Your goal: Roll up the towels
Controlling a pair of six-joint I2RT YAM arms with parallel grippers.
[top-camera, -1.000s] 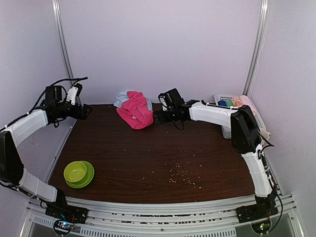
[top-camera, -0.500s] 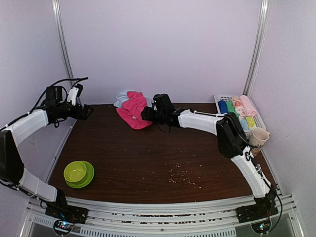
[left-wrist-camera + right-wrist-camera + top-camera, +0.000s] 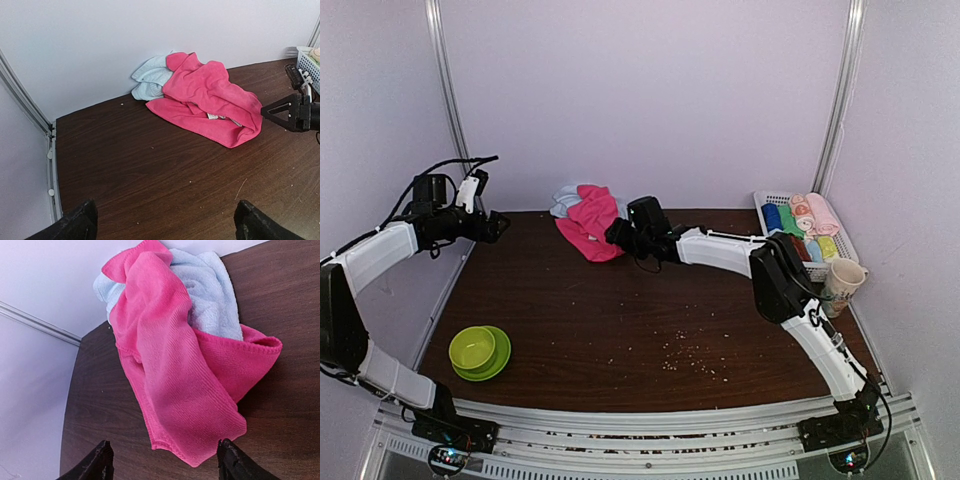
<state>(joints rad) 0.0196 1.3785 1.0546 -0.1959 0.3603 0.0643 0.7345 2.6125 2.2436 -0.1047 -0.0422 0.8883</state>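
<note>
Top external view: a dark wooden counter (image 3: pixel 620 320) carries everything, and the magenta-pink towel (image 3: pixel 590 225) lies crumpled and unrolled at its far edge, by the back wall. The pale blue towel (image 3: pixel 563 200) is bunched under and behind the pink towel, showing on its far left side. The right arm stretches across to the pink towel, and the right gripper (image 3: pixel 616 233) sits at that towel's right edge. In the right wrist view its fingers (image 3: pixel 102 462) stand apart, one on each side of the towel's near hem, clamped on nothing. The left gripper (image 3: pixel 495 225) hangs well to the left of the pink towel; its jaws gape wide and hold nothing. A white basket (image 3: pixel 765 198) of small rolled cloths stands well to the right of the pink towel, with a beige cup (image 3: pixel 842 278) nearer than the basket. A green bowl (image 3: pixel 473 347) on a green plate (image 3: pixel 498 362) sits far nearer and left of the towel. Crumbs (image 3: pixel 685 360) lie scattered nearer and right of the towel.
</note>
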